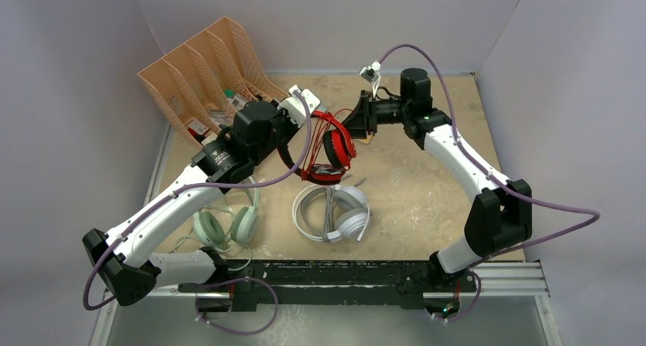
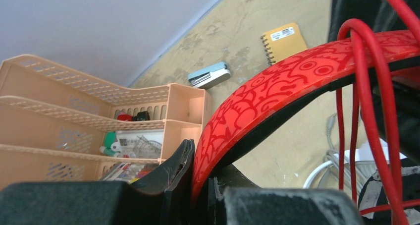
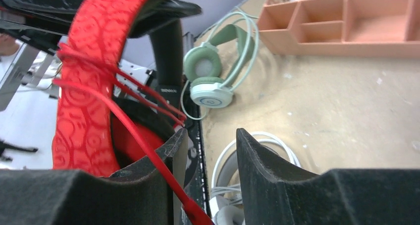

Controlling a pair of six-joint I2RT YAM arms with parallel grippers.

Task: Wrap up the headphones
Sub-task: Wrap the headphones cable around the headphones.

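The red and black headphones point(image 1: 336, 144) hang above the table's middle back. My left gripper point(image 1: 303, 121) is shut on their red patterned headband point(image 2: 277, 81), seen from the left wrist point(image 2: 200, 158). The red cord point(image 2: 369, 111) is looped several times over the band. My right gripper point(image 1: 359, 117) is close on their right, jaws open point(image 3: 212, 133); the red cord point(image 3: 148, 150) runs across its left finger into the gap. The white headphones point(image 1: 333, 213) with a bundled grey cord lie in front. The mint-green headphones point(image 1: 225, 225) lie at the left, also in the right wrist view point(image 3: 210, 81).
A peach desk organizer point(image 1: 199, 79) with small items stands at the back left. A yellow spiral notebook point(image 2: 285, 39) and a blue stapler point(image 2: 209, 75) lie on the table behind the red headphones. Grey walls enclose the table.
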